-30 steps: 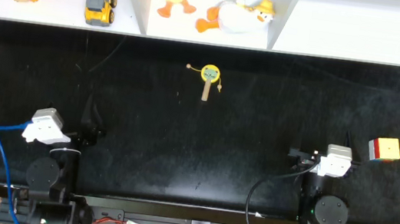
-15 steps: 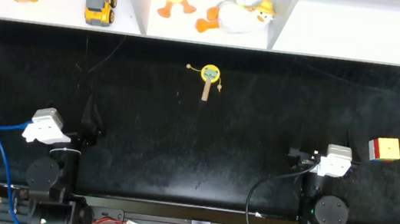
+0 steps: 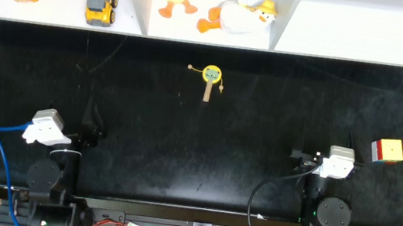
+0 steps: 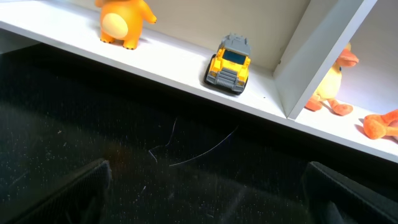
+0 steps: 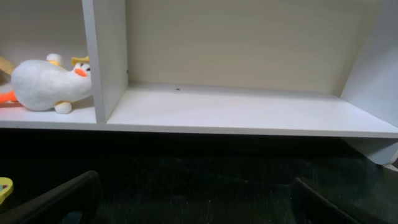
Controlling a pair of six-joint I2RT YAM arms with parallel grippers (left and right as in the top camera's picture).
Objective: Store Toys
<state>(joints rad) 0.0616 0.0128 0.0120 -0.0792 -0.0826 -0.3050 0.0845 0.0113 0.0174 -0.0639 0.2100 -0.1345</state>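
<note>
Rattle lies on worktop, upper centre of top view; cube at right, mid-height. Truck and white duck sit in shelf along top. Left gripper and right gripper, low in frame, fingers apart.

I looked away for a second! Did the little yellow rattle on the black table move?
No. The rattle lies in the same spot, just as far from the white shelf as before, handle pointing the same way.
</note>
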